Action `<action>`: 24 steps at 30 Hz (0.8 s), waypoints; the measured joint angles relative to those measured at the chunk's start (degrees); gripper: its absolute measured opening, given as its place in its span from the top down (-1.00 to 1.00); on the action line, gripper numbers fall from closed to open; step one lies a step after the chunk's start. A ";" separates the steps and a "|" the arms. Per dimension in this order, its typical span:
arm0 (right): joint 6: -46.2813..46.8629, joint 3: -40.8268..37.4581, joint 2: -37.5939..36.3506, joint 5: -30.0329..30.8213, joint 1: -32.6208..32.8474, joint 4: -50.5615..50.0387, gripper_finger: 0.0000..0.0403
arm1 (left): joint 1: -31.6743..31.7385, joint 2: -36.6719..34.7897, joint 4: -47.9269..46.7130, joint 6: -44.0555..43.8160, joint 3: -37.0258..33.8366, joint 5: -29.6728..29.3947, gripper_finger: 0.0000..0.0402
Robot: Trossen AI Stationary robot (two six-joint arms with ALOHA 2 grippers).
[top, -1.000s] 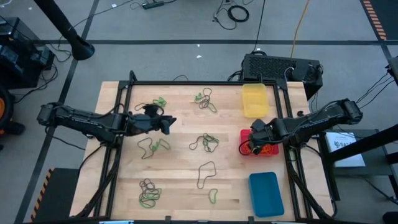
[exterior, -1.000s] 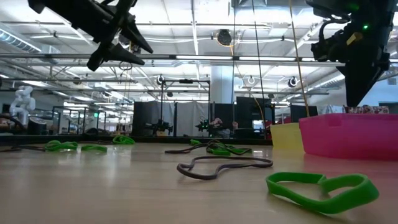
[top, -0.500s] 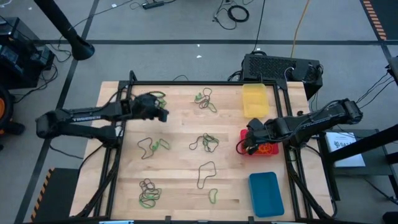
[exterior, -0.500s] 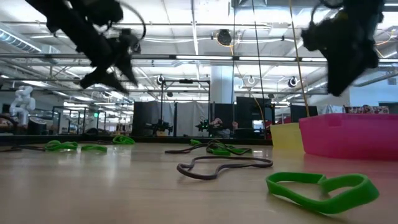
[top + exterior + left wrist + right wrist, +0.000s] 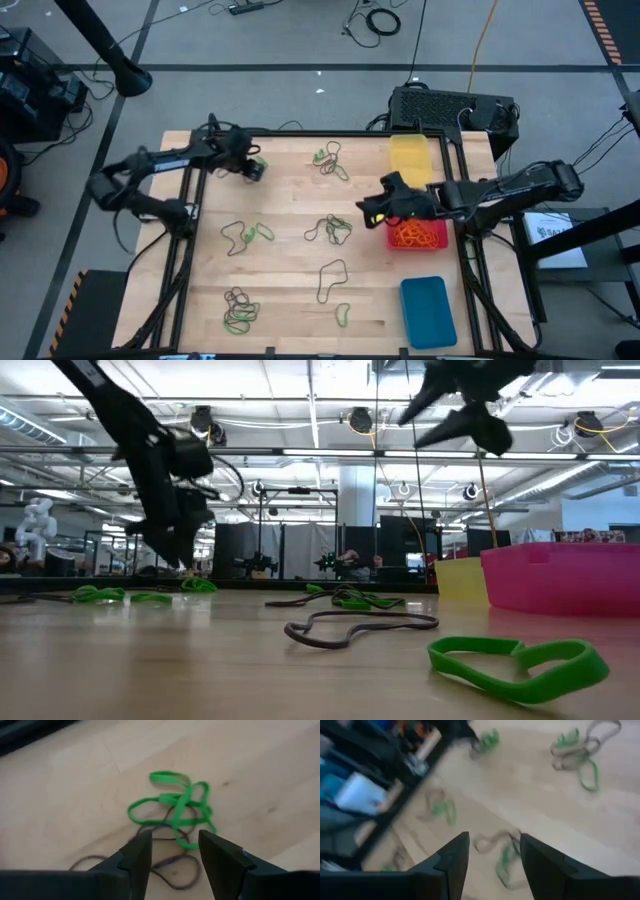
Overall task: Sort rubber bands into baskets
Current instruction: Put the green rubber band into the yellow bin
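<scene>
Rubber bands: loose clumps of green and dark loops spread over the table; one green and dark tangle [image 5: 172, 812] lies at the far left corner, another clump [image 5: 331, 229] sits mid-table, a dark loop [image 5: 330, 279] and a green one [image 5: 343, 316] lie toward the near edge.
Orange bands: a heap [image 5: 416, 235] fills the red basket.
Baskets: the yellow basket [image 5: 410, 160], red basket [image 5: 433, 243] and blue basket [image 5: 427, 311] stand in a column along the right side of the table, apart from one another.
Writing: none that can be read.
Left gripper [image 5: 252, 168]: low over the far-left tangle, its fingers [image 5: 136, 857] parted with a gap between them, holding nothing.
Right gripper [image 5: 372, 208]: raised above the table just left of the red basket, fingers [image 5: 452, 860] spread apart and empty.
Black box [image 5: 452, 109]: behind the yellow basket, beyond the table's far edge.
Frame: a black metal frame [image 5: 300, 134] runs around the table and the arms reach over it.
Table [image 5: 290, 200]: pale wood planks.
Room: grey floor [image 5: 300, 40] with cables; a large hall with ceiling lights shows beyond the table in the low view.
</scene>
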 joint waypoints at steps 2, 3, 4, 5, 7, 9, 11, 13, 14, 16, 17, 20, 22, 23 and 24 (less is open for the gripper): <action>-0.08 0.00 0.00 0.09 -0.90 2.64 0.16 | 0.81 2.79 0.86 2.16 0.25 0.34 0.16; -0.13 0.02 0.00 0.09 -1.29 3.24 0.16 | 1.07 3.92 1.69 2.93 0.27 0.36 0.16; -0.12 0.02 0.00 0.09 -1.62 3.63 0.16 | 1.20 4.77 2.65 3.21 0.33 0.38 0.16; 0.00 0.02 0.00 0.08 -1.88 3.86 0.16 | 1.30 5.59 3.46 3.25 0.36 0.38 0.16; 0.47 0.02 0.00 0.08 -2.24 3.84 0.16 | 1.36 6.80 4.27 3.28 0.37 0.65 0.16; 0.48 0.02 0.04 0.09 -2.42 3.85 0.16 | 1.26 7.53 4.98 4.18 0.38 1.85 0.16; 0.46 0.02 0.28 0.07 -2.73 3.88 0.16 | 0.92 8.11 5.57 5.06 0.38 2.13 0.16; 0.40 0.02 0.42 0.00 -3.08 3.82 0.16 | 0.85 8.52 5.85 5.74 0.38 2.08 0.16; 0.27 0.02 0.56 0.02 -3.26 3.82 0.16 | 0.85 8.64 6.37 5.74 0.38 2.06 0.16; 0.24 0.04 1.04 0.06 -3.80 3.85 0.16 | 0.85 8.80 7.49 5.74 0.39 1.99 0.16; 0.11 0.04 1.18 0.03 -3.87 3.52 0.16 | 0.88 8.80 7.59 5.75 0.40 1.95 0.16; -0.45 0.07 1.75 0.01 -4.30 3.79 0.16 | 0.87 8.80 8.39 5.76 0.40 1.88 0.16; -1.06 0.08 1.97 -0.13 -4.51 3.21 0.16 | 0.85 8.80 8.25 5.77 0.40 1.87 0.17; -1.30 0.04 2.10 -0.16 -4.51 3.14 0.16 | 0.86 8.80 8.20 5.78 0.40 1.84 0.18; -1.43 0.07 2.42 -0.10 -4.53 3.60 0.16 | 0.88 8.80 8.22 5.80 0.40 1.82 0.20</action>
